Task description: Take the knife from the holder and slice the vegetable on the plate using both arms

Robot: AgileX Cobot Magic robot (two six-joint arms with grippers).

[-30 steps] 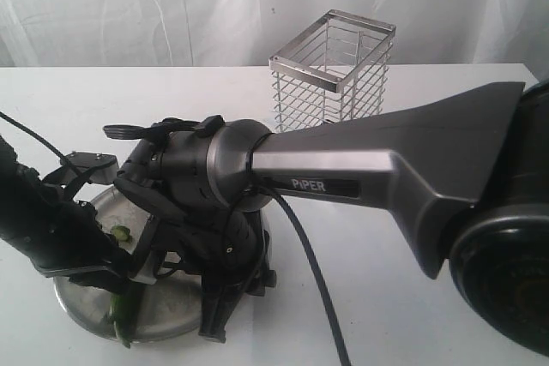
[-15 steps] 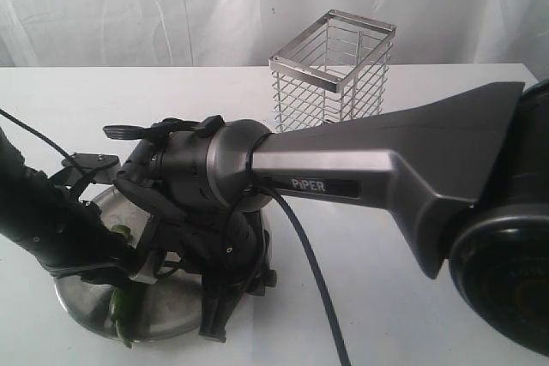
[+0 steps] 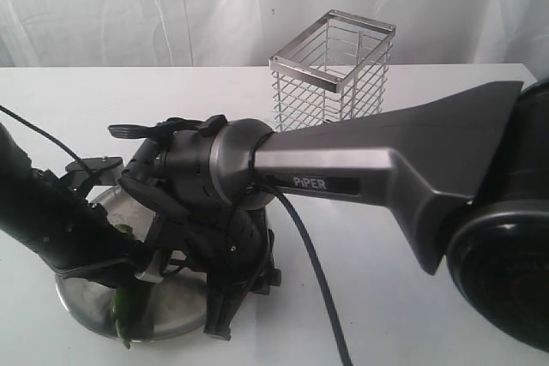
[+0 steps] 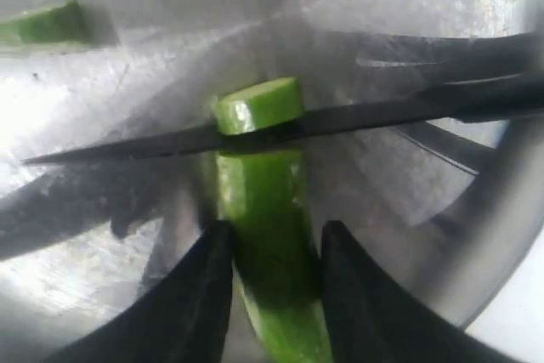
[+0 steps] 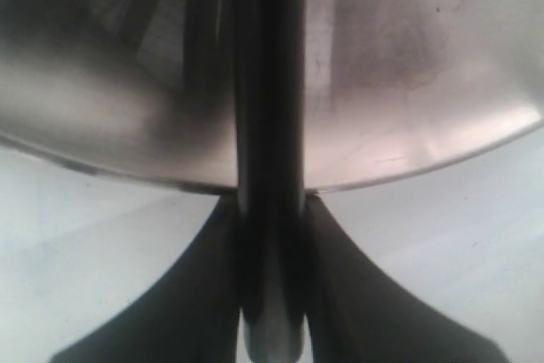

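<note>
Pins vegetable (image 4: 259,184) on plate (image 4: 102,91) with left gripper (image 4: 272,235), clamps knife (image 4: 357,116) in right gripper (image 5: 272,201). Presses mid-cut: holder (image 3: 334,70) emptied, one piece (image 4: 47,23) off, more slicing likely.

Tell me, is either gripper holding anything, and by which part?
The left gripper pinches the vegetable across its body; the right gripper grips the knife by its handle.

The left gripper (image 3: 137,273) has shifted over the vegetable (image 3: 123,310) toward the right gripper (image 3: 219,323) (its arm now lies lower across the plate (image 3: 176,316), half hiding the cut slice (image 3: 123,229) behind it), while the right gripper, clamping the knife (image 4: 153,145), has edged slightly away from it.
</note>
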